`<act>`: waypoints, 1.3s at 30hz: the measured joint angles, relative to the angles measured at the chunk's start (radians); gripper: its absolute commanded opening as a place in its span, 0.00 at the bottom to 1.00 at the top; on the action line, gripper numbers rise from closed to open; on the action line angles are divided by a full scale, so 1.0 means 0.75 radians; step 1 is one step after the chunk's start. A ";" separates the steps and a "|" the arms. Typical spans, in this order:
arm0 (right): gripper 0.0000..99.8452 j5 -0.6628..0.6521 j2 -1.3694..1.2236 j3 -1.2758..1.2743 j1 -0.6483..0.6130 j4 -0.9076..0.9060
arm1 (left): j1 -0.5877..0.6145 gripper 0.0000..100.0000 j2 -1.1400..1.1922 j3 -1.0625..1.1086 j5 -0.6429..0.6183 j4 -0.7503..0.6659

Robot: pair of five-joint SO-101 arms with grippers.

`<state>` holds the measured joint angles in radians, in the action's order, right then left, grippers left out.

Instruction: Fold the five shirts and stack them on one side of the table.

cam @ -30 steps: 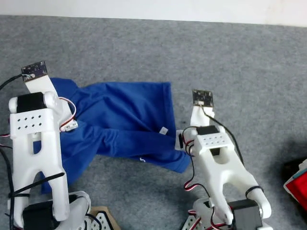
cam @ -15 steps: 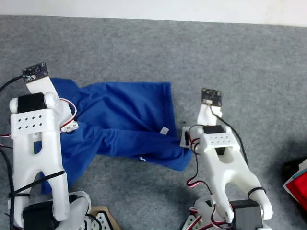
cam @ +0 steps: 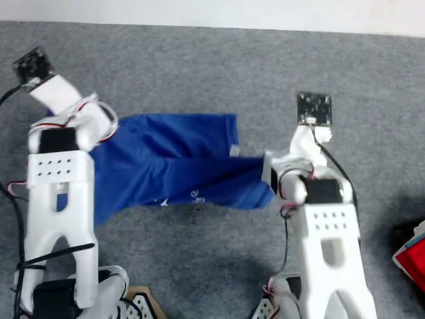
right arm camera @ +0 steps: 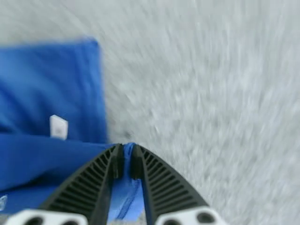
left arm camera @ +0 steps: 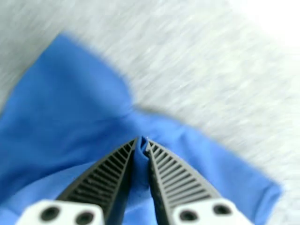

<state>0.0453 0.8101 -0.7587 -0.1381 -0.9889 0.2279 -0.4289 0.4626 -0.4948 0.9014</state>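
The rumpled blue fabric shirt (cam: pixel 179 166) on the grey fuzzy tabletop (cam: pixel 345 73) is clamped at one end by the left jaws, opposite end by the right jaws.

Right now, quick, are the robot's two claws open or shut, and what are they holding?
Left gripper: shut on the blue shirt.
Right gripper: shut on the blue shirt too.

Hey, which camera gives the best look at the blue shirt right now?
The high view: the blue shirt shows nearly whole, spread over the table. The wrist views give close patches of it, pinched in the left tool and the right tool.
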 measured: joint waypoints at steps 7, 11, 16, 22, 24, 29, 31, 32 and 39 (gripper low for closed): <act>0.01 -0.143 0.203 0.325 -0.008 -0.149 | -0.041 0.01 -0.078 0.002 -0.012 -0.456; 0.01 -0.184 0.258 0.485 -0.008 -0.164 | -0.047 0.01 -0.241 0.002 -0.012 -0.618; 0.01 -0.186 0.305 0.671 -0.008 -0.164 | -0.047 0.01 -0.534 0.002 -0.012 -0.679; 0.01 -0.186 0.391 0.941 -0.012 -0.168 | -0.047 0.01 -0.872 0.002 -0.012 -0.681; 0.01 -0.225 0.405 1.043 -0.012 -0.200 | -0.031 0.01 -0.974 0.002 -0.012 -0.681; 0.01 -0.303 0.419 1.293 -0.014 -0.340 | 0.084 0.01 -1.170 0.000 -0.012 -0.739; 0.01 -0.307 0.419 1.360 -0.014 -0.421 | 0.139 0.01 -1.223 -0.002 -0.012 -0.761; 0.01 -0.307 0.419 1.387 -0.012 -0.462 | 0.166 0.01 -1.248 -0.010 -0.012 -0.777; 0.01 -0.401 0.419 1.438 -0.014 -0.685 | 0.317 0.01 -1.299 -0.016 -0.012 -0.812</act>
<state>-0.2555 1.1247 0.3199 -0.1488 -1.5029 0.4657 -1.4032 0.4503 -0.5040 0.2923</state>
